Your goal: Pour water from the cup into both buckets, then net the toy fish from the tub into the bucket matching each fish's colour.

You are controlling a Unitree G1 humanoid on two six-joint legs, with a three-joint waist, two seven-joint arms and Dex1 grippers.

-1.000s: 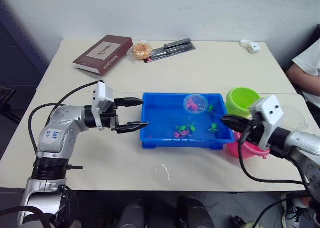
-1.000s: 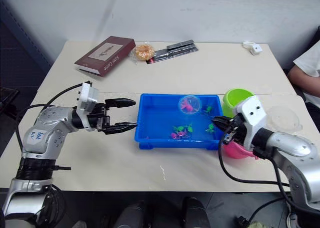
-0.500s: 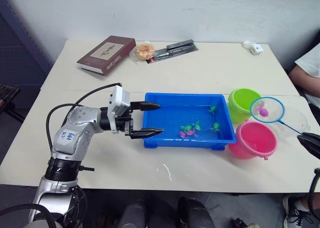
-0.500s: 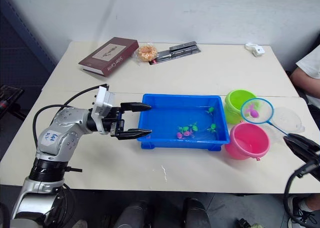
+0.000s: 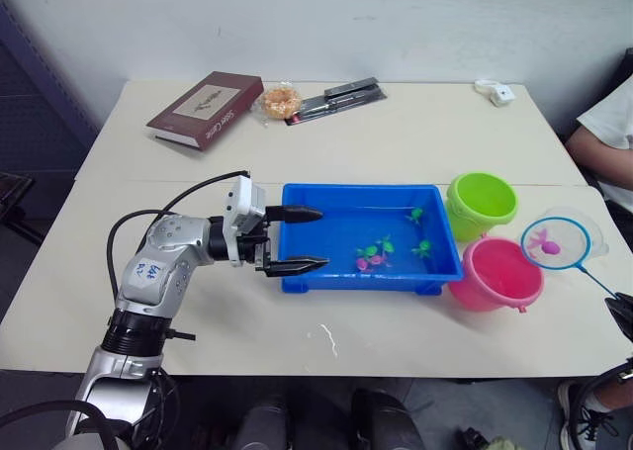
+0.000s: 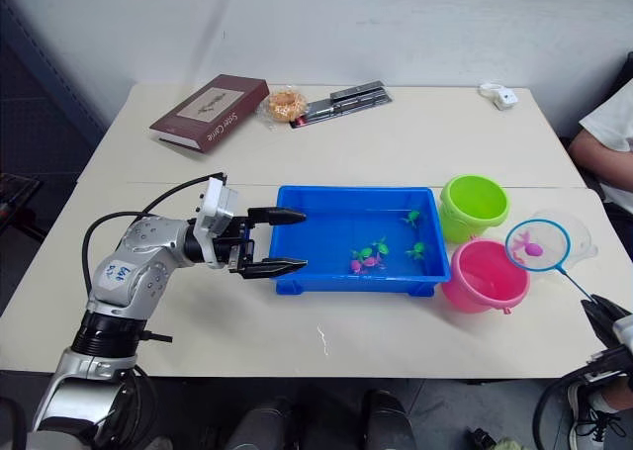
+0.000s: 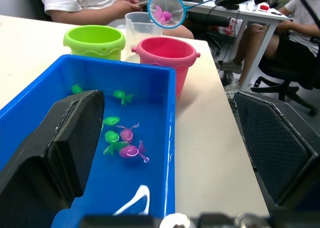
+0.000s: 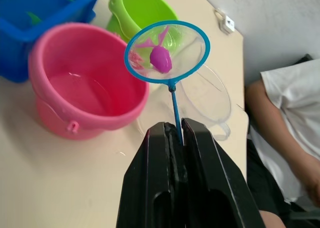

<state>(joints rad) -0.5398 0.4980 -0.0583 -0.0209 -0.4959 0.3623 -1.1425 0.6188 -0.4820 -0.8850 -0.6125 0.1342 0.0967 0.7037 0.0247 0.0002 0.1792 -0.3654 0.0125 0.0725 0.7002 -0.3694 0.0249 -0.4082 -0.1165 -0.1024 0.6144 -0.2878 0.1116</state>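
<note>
The blue tub [image 5: 348, 280] sits mid-table with several green and pink toy fish [image 5: 376, 256] in its water. To its right stand the green bucket [image 5: 482, 205] and, nearer me, the pink bucket [image 5: 497, 274], which has water in it. My right gripper [image 8: 173, 125] is shut on the stick of the net [image 5: 555, 243]. The hoop hangs in the air just right of the pink bucket, in front of the clear cup [image 6: 580, 234], with one pink fish [image 8: 161, 60] in its mesh. My left gripper [image 5: 303, 239] is open at the tub's left end, one finger over the water, the other outside the front wall.
At the back of the table lie a dark red book [image 5: 205, 107], a snack packet [image 5: 280, 100], dark stapler-like tools [image 5: 336, 94] and a small white device [image 5: 495, 92]. A person [image 5: 608, 138] sits at the table's right edge, close to the cup.
My right gripper lifted the net out of the tub with a pink fish in it and carried it right, past both buckets. The left gripper stayed open at the tub's left end.
</note>
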